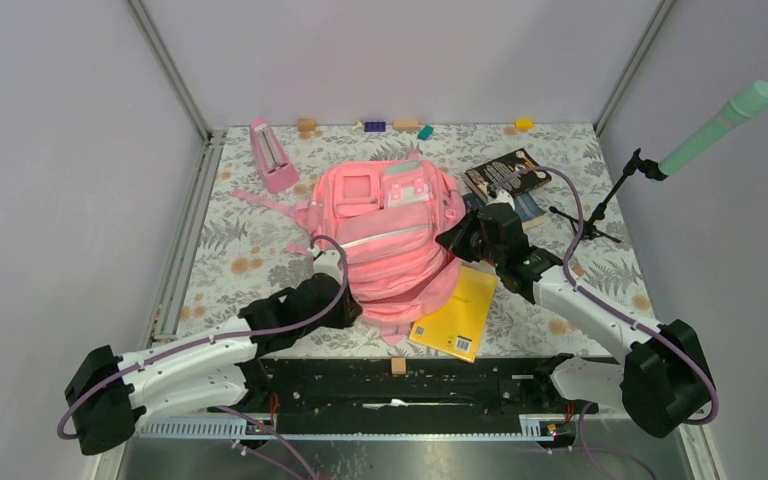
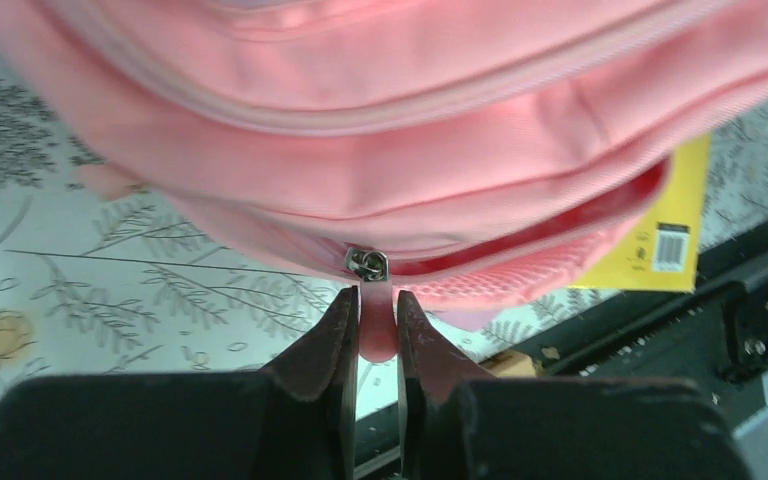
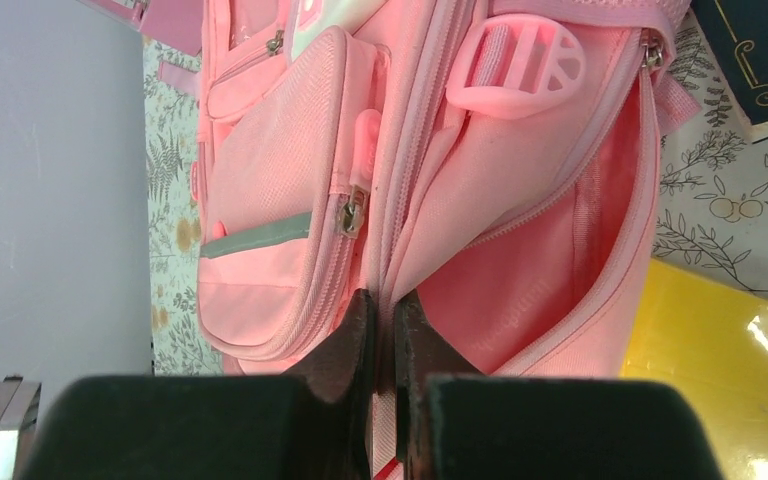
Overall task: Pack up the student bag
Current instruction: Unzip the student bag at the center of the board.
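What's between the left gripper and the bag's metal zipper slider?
A pink zipper pull tab runs from the slider on the student bag into the left gripper, pinched between its fingers. The left wrist view shows it.

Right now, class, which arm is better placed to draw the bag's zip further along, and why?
Probably the left. The left claw is shut on the pink zip pull below the metal slider, while the right claw only pinches the student bag beside its opening.
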Robot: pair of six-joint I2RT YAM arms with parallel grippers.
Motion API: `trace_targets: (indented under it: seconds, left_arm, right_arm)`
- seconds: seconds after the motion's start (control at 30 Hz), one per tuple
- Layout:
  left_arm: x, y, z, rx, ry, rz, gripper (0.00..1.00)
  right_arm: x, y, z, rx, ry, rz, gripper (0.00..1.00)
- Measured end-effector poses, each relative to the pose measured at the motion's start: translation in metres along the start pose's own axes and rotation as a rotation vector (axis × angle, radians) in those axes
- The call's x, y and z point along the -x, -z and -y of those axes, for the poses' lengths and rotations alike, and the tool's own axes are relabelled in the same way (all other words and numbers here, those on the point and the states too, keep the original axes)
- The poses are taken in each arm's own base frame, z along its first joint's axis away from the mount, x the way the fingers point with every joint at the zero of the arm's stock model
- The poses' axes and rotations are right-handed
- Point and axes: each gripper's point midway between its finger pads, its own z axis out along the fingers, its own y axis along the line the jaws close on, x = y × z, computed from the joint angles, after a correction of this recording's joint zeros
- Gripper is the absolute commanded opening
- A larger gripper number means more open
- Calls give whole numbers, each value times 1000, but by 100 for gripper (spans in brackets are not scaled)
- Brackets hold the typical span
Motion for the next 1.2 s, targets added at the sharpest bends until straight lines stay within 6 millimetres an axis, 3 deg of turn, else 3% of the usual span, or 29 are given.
trace_targets:
  seconds: [0.7, 1.07, 1.2]
  left_arm:
    - [45, -14, -100, 260, 155, 110, 0]
    - [71, -26, -144, 319, 209, 127, 0]
    - [83, -34, -150, 304, 207, 107, 0]
  right_arm:
    - [9, 7, -15, 74, -2, -32, 0]
    - [7, 9, -33, 147, 15, -94, 0]
    - [7, 8, -38, 158, 29, -120, 0]
